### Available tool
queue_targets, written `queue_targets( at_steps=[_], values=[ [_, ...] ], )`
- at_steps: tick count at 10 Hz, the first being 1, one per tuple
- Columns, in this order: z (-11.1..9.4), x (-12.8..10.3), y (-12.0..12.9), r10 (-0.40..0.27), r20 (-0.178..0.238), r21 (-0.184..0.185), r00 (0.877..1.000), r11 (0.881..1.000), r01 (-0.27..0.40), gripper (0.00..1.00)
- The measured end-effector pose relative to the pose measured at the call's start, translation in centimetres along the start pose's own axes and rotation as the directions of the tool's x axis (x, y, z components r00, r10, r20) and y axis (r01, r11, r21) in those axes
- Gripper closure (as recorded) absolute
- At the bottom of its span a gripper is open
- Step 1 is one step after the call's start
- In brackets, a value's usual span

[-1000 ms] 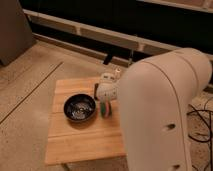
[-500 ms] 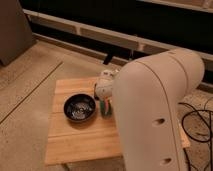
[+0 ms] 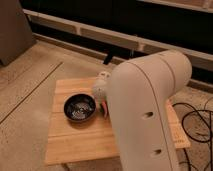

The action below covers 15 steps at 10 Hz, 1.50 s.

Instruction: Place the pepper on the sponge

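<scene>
Just beside the black bowl [image 3: 80, 107], the pincer [image 3: 102, 96], state impossible to tell, by the pepper [image 3: 104, 109].

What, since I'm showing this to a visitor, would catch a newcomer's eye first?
The bulky white arm fills the foreground right, hiding much of the wooden table. Left of it sits a round black bowl, with the claw low beside the bowl's right edge and an orange-red sliver, likely the pepper, at it.

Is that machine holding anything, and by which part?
Cannot tell. The end effector sits beside the black bowl, mostly hidden behind the white arm; an orange-red sliver, likely the pepper, shows there.
</scene>
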Motion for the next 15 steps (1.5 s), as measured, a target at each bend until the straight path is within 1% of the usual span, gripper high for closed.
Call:
queue_targets(
  at_steps=[1, 2, 4, 6, 7, 9, 11, 14, 15],
  values=[
    [0.3, 0.2, 0.1, -0.011, -0.021, -0.005, 1.000, 1.000, 0.011, 1.00],
    [0.4, 0.2, 0.2, -0.018, -0.032, -0.008, 0.999, 1.000, 0.018, 1.00],
    [0.6, 0.4, -0.2, -0.027, -0.066, -0.006, 0.997, 1.000, 0.027, 1.00],
    [0.5, 0.3, -0.6, -0.024, -0.087, 0.003, 0.996, 1.000, 0.025, 1.00],
    [0.5, 0.2, -0.8, -0.022, -0.090, 0.006, 0.996, 1.000, 0.022, 0.98],
    [0.4, -0.1, -1.1, -0.015, -0.098, 0.014, 0.995, 1.000, 0.017, 0.81],
    [0.3, -0.3, -1.3, -0.010, -0.103, 0.018, 0.995, 1.000, 0.012, 0.58],
    [0.3, -0.4, -1.2, -0.009, -0.106, 0.019, 0.994, 1.000, 0.012, 0.28],
    [0.3, -0.5, -1.2, -0.010, -0.105, 0.019, 0.994, 1.000, 0.012, 0.22]
  ],
)
